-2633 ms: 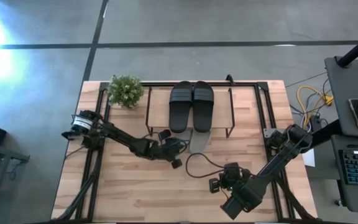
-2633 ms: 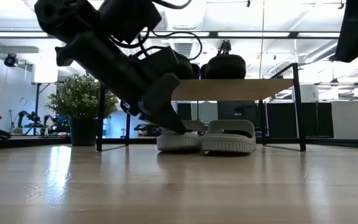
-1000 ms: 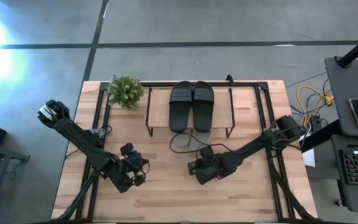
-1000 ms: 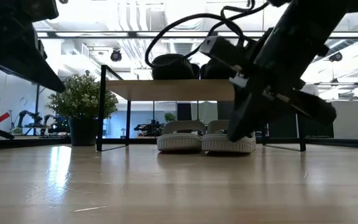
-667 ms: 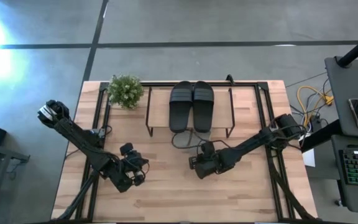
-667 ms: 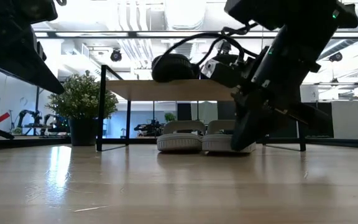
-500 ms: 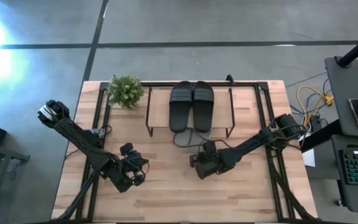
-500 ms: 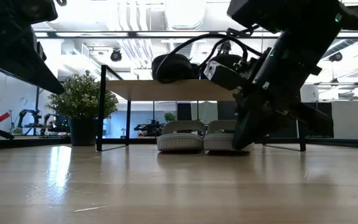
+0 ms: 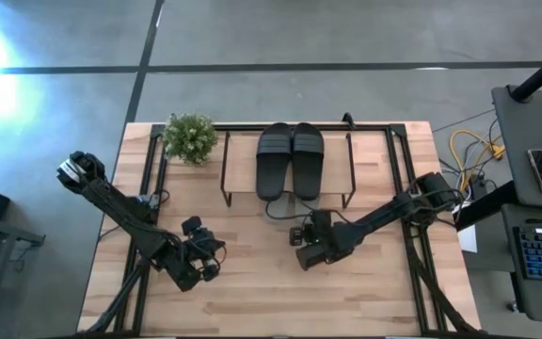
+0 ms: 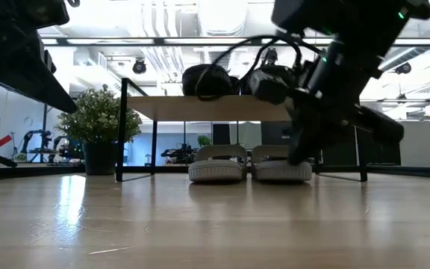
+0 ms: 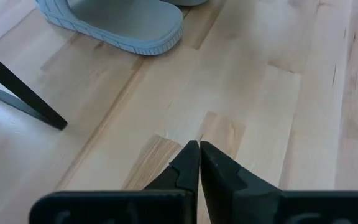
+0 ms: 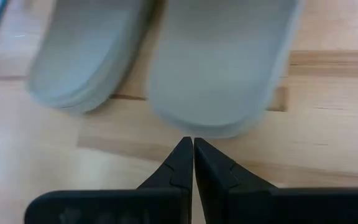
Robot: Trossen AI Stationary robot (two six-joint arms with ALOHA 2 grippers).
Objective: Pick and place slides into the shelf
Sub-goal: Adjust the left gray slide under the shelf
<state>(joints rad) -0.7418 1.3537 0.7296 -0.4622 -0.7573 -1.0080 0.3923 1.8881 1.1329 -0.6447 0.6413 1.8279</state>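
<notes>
The black slides (image 9: 290, 160) lie side by side on the shelf's top board (image 9: 243, 168). The two pale grey-green slides stand under the board on the tabletop, one (image 10: 216, 172) beside the other (image 10: 282, 170). My right gripper (image 9: 301, 226) is low at the shelf's near side, shut, with its tips at the right-hand pale slide (image 12: 222, 62). In the low view the right gripper (image 10: 298, 153) stands in front of that slide. My left gripper (image 9: 215, 252) waits shut above the near-left part of the table. The left wrist view shows the left gripper (image 11: 199, 149) over bare wood. My right gripper's shut fingertips (image 12: 186, 146) meet the rounded near end (image 12: 194, 132) of the right-hand pale slide. They slant down from the table's near side, along the slide's length. The slide lies flat on its sole on the tabletop.
A potted plant (image 9: 190, 137) stands at the far-left corner beside the shelf. Thin black shelf legs (image 10: 119, 131) (image 11: 17, 93) rise from the table on both sides of the pale slides. Bare wood (image 9: 252, 301) stretches along the near half of the table.
My right gripper has moved toward the far edge with shut fingers. The pale slide in front of it has slid a little farther in under the shelf and still sits beside the other pale one. The left arm has risen and moved toward the near left.
</notes>
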